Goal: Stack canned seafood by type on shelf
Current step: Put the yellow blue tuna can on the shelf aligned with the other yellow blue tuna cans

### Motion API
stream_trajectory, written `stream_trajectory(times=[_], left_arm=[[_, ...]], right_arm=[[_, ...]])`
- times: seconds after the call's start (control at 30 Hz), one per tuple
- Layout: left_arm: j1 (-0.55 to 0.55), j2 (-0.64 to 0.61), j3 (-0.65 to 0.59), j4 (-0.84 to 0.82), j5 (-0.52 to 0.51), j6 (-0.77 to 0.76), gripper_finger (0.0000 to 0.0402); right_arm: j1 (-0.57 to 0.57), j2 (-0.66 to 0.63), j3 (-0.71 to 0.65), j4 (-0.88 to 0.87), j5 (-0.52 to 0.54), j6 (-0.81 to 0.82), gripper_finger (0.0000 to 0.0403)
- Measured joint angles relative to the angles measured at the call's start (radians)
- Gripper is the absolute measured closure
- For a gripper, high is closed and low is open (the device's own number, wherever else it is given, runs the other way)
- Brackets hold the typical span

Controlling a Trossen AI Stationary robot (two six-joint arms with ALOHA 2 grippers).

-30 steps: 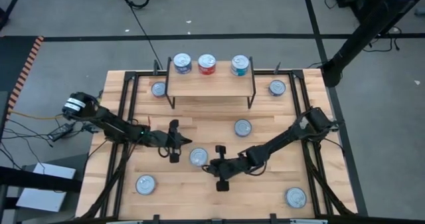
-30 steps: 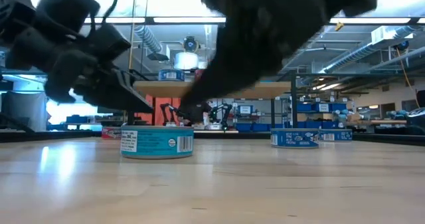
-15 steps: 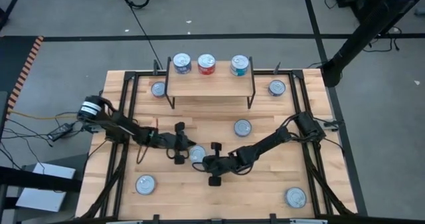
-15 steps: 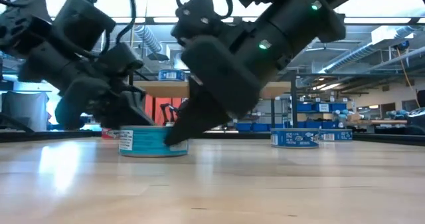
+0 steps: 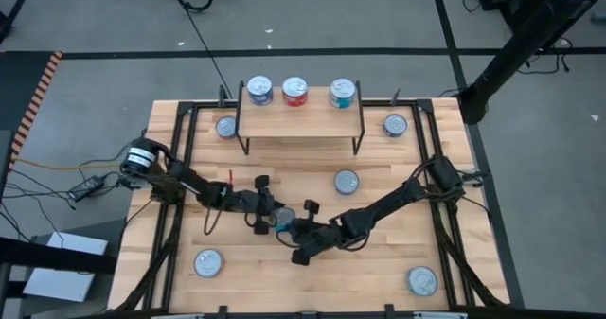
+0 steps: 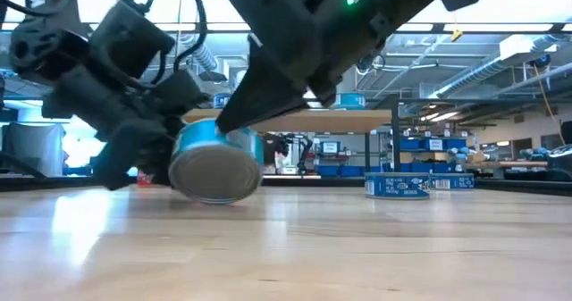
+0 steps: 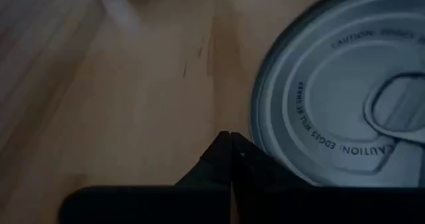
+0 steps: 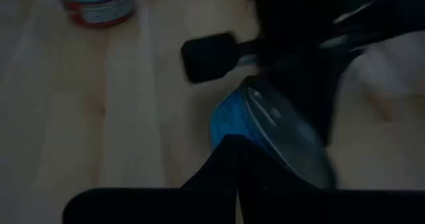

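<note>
A slatted wooden tabletop (image 5: 398,262) fills the overhead view. Near its far edge stands a low shelf (image 5: 301,118) with three tins in a row along its back. Six more tins are on the tabletop: one by each far corner, one by each near corner, one just to the right of the middle, and the tin (image 6: 214,163) that both arms are working on, at the middle of the tabletop.

The two dark arms reach in from the left and right edges and meet at that teal-sided tin. It is tipped up on its rim, its flat silver end facing the near edge, so its short axis leans about halfway between level and upright.

The left gripper (image 5: 268,212), fingers clenched together and grasping nothing, presses against the tin's left side. The right gripper (image 5: 289,231), also clenched and empty, comes down onto the tin's top right edge. The tin is pinched between the two closed tips and held by neither.

Both grippers touch the tin, so neither is nearer. The shelf lies well beyond them, toward the far edge.
</note>
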Motion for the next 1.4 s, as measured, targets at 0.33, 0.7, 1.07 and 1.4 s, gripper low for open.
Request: stream_trajectory(times=[0.33,0.7,1.07,1.4], left_arm=[[-0.015,-0.016,-0.003,-0.013,0.026,0.012,0.0397],[-0.018,-0.018,-0.001,-0.004,0.145,0.025,0.0397],[-0.020,-0.031,-0.001,-0.065,0.174,0.056,0.0397],[-0.020,-0.213,-0.013,-0.262,0.057,0.077,0.0397]], right_arm=[[0.005,-0.017,0.007,-0.015,0.055,0.031,0.0396],[-0.012,-0.018,0.007,-0.018,0.077,0.131,0.0396],[-0.015,-0.018,0.006,-0.021,0.061,0.175,0.0396],[-0.015,-0.012,0.003,-0.062,0.049,0.147,0.0384]])
